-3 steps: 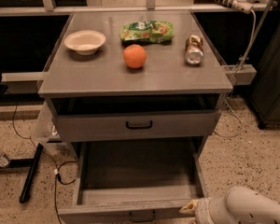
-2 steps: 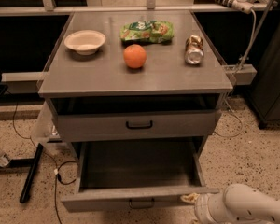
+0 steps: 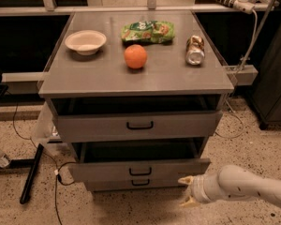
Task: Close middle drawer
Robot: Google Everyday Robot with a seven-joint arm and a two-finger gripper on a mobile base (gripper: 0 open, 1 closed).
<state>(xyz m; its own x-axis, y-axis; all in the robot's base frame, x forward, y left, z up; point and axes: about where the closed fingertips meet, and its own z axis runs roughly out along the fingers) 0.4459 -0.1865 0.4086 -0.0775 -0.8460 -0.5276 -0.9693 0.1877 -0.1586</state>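
Note:
The middle drawer is a wide grey drawer with a low front and a small black bar handle. It stands out a little from the cabinet, and a dark gap shows above its front. My gripper is at the lower right, just below and in front of the drawer's right front corner. Its two pale fingertips are spread apart and hold nothing. One fingertip is close to the drawer front; I cannot tell whether it touches.
The top drawer also stands slightly out. The bottom drawer handle shows below. On the cabinet top are a bowl, an orange, a green bag and a can. Cables and a black bar lie on the floor at left.
The middle drawer has slid far back into the cabinet. My gripper has followed it inward along its right front corner.

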